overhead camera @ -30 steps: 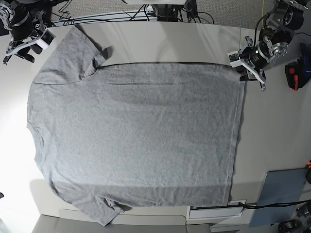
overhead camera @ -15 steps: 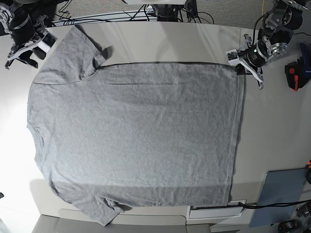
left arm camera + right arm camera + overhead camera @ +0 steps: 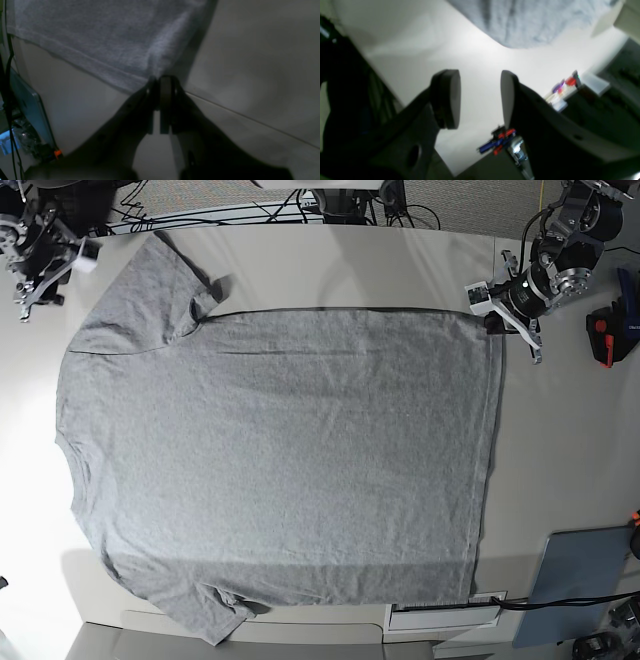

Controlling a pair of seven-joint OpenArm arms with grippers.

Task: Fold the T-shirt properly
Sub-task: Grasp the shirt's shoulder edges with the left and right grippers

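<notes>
On the table [image 3: 330,270], T-shirt [image 3: 280,460] spread flat, hem corner hidden in clamped left gripper [image 3: 160,82], right gripper [image 3: 480,100] apart, blurred.

The T-shirt [image 3: 280,460] lies flat on the table [image 3: 570,440], filling its middle, hem to the right and sleeves to the left (one far, one near). The left gripper [image 3: 497,323] sits at the hem's far right corner. The right gripper [image 3: 38,275] stands at the far left, beside the far sleeve.
</notes>
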